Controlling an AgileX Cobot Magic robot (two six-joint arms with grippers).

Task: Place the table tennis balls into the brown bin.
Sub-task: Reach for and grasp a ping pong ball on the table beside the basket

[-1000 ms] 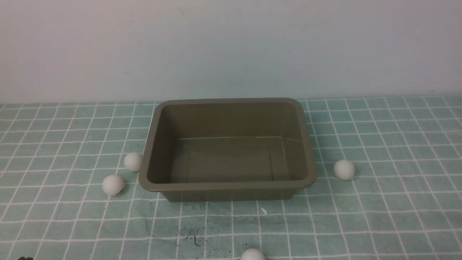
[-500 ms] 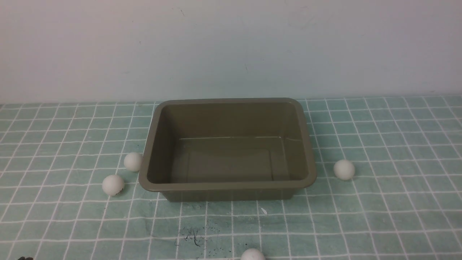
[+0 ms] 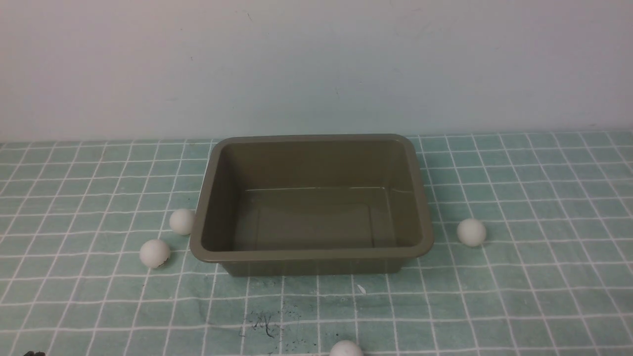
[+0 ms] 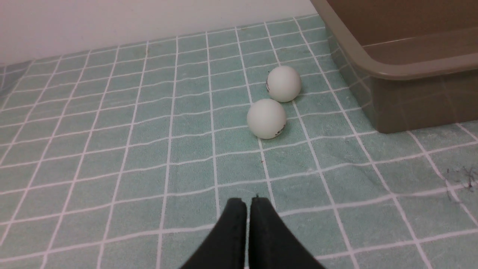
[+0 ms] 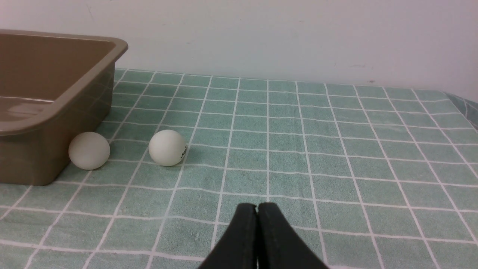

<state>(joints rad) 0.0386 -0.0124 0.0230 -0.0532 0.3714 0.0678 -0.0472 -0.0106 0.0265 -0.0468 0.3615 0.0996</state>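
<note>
Balls [image 3: 471,232] number five, all white, all lying on the cloth [image 3: 544,198] outside the single olive-brown bin [image 3: 316,254], which sits in the middle of the cloth near the wall [image 3: 316,64].

Two balls are on the bin's left. One [image 3: 182,221] is just beside the left rim, and the other [image 3: 155,253] is a little nearer the robot, close to the first but apart from it. Each shows a small dark print in the left wrist view.

Two more are on the right. One [image 5: 167,147] has a dark print and lies clear of the bin. The other [image 5: 89,150] is up against the bin's right wall, and whether it touches cannot be told. It shows in the right wrist view only.

The fifth ball [image 3: 346,348] lies in front of the bin, cut by the frame's lower edge.

The cloth is teal with a white grid. A dark smudge [image 3: 267,326] marks it in front of the bin.

The left gripper [image 4: 248,200] has its fingers pressed together and holds nothing. The two left balls lie ahead of its tips, well apart from them, with only bare cloth between, and the bin's corner is beyond them to one side.

The right gripper [image 5: 257,205] is likewise closed and holds nothing. Its two balls lie ahead and off toward the bin, with nothing in between.
</note>
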